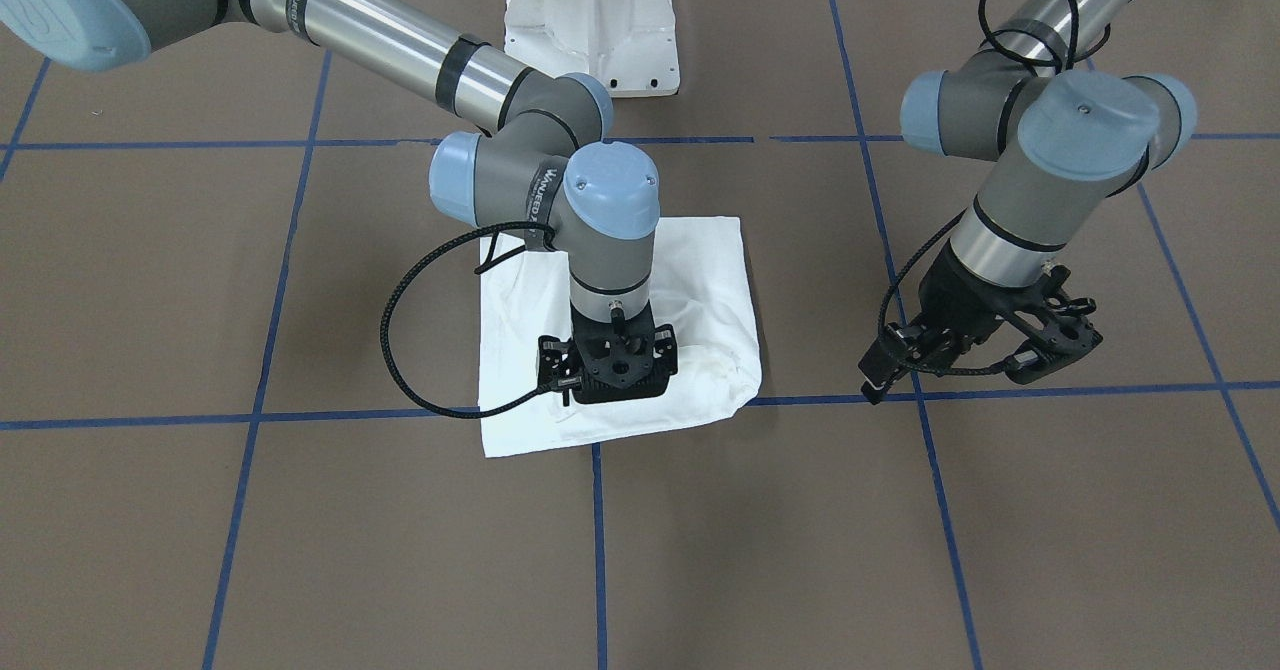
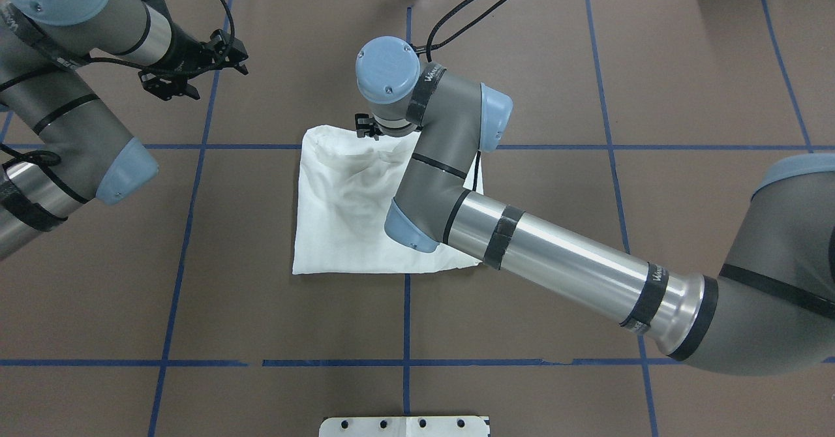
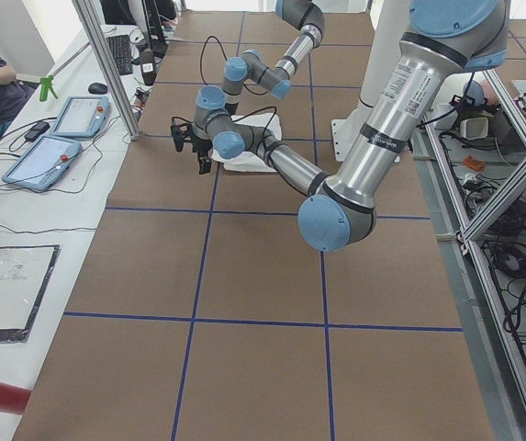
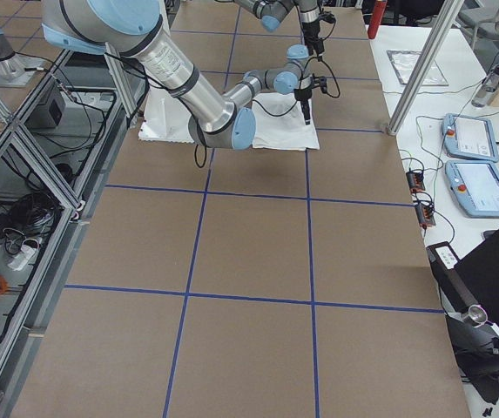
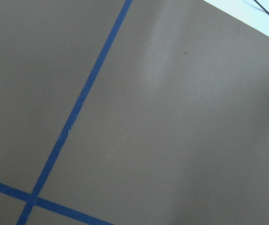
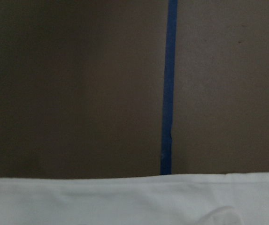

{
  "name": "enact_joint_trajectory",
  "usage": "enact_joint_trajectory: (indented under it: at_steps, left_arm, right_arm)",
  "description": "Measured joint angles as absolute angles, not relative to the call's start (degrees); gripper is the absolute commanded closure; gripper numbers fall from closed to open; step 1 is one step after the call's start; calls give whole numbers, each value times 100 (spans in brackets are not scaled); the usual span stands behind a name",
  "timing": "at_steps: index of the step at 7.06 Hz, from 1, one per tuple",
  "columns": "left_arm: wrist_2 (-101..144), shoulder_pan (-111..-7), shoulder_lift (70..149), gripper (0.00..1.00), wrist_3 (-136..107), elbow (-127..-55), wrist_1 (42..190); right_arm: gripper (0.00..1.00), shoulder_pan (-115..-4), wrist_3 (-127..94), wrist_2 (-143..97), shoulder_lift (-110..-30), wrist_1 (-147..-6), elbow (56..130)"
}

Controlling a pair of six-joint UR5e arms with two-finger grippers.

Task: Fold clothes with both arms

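The white T-shirt (image 1: 705, 280) lies folded square mid-surface (image 1: 150, 280). The right claw (image 1: 608, 370) points down on its outer edge, open and holding nothing. The left claw (image 1: 965, 355) hangs spread, empty, well aside. Folding looks nearly done; next, lift away without dragging cloth

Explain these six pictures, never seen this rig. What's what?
Two robot arms work at a brown table. There are six cameras: one faces the robot, one looks over its shoulders, two watch from the table's ends, and one rides on each wrist. A folded white shirt lies on the table. The right arm's gripper points straight down over the shirt's edge farthest from the robot. Its fingers are open, so it is grasping nothing. The left arm's gripper hangs over bare table, off to the side, with nothing visibly held.
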State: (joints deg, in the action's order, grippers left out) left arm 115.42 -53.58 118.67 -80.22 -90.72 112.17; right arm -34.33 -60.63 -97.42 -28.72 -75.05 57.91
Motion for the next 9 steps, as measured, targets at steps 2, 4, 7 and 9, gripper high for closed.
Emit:
enact_joint_trajectory:
  at_steps: [2, 4, 7, 9]
  left_arm:
    - [11568, -5409, 11871, 1, -7989, -9081, 11205]
    - [11638, -5553, 11805, 1, -7202, -9105, 11213]
    - [12097, -6567, 11280, 1, -4491, -9170, 11137]
    - [12322, -7264, 11032, 1, -3034, -9112, 10972]
  right_arm:
    - [0, -3605, -5961, -9657, -2788, -7366, 5585]
    - [0, -4099, -5465, -10170, -3177, -7410, 6036]
    - [0, -5511, -3723, -11372, -4720, -8206, 7509]
    - [0, -6598, -2242, -12114, -5733, -8527, 7910]
